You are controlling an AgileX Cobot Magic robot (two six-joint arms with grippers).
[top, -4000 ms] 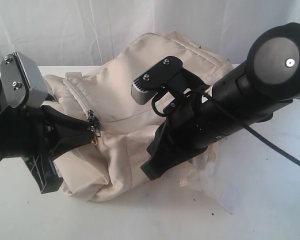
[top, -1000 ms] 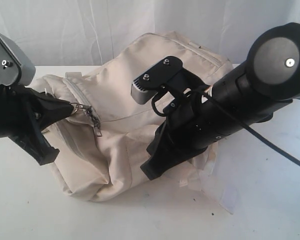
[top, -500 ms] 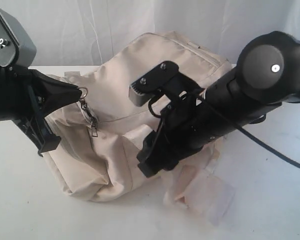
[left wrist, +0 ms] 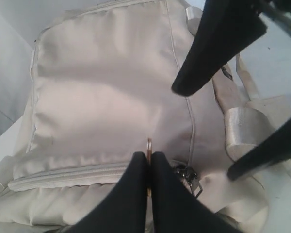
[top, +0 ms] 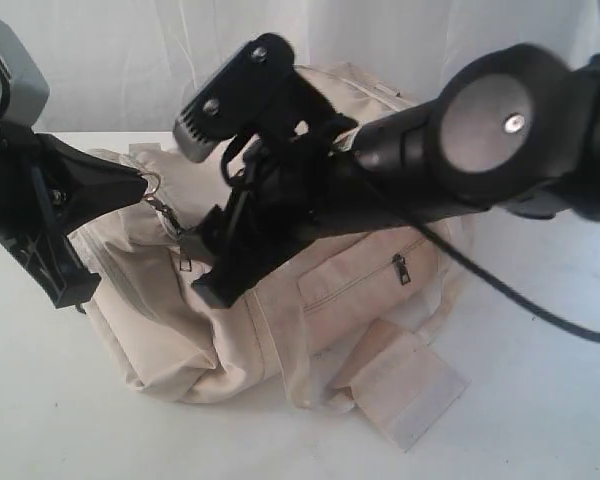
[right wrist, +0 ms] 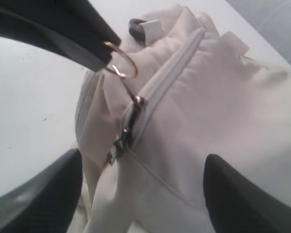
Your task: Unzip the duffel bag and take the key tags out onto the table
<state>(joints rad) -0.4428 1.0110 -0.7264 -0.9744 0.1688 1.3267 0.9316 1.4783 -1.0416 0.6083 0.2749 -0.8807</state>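
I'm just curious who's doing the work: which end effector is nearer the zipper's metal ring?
Left. The left end effector is shut on the metal ring itself; the right end effector hangs open over the duffel bag nearby, clear of the ring.
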